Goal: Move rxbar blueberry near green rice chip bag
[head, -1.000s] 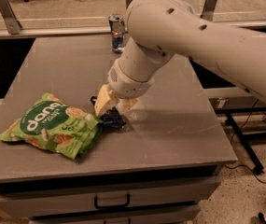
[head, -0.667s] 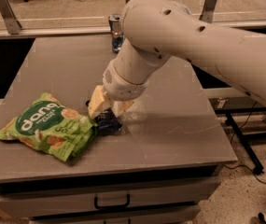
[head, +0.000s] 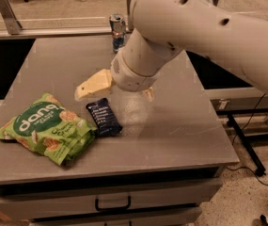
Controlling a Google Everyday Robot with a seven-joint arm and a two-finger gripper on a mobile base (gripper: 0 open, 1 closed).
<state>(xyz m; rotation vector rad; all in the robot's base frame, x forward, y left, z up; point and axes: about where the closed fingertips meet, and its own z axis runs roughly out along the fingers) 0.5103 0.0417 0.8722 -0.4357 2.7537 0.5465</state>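
The rxbar blueberry [head: 104,117], a small dark navy bar with pale lettering, lies flat on the grey table [head: 180,126]. Its left edge is right beside the green rice chip bag [head: 46,128], a crinkled bright green bag at the table's front left. My gripper [head: 117,95] hangs just above and behind the bar, open and empty. One cream finger [head: 93,85] sticks out to the left. The other finger [head: 148,94] shows at the right under the wrist. The big white arm covers the upper right of the view.
An upright silver-blue drink can [head: 117,31] stands at the back edge of the table, behind the arm. A drawer with a black handle [head: 112,204] sits under the table's front edge. Cables and a stand leg lie on the floor at the right.
The gripper was down on the bar next to the bag. It has let go, opened and lifted, and the bar now lies free on the table.
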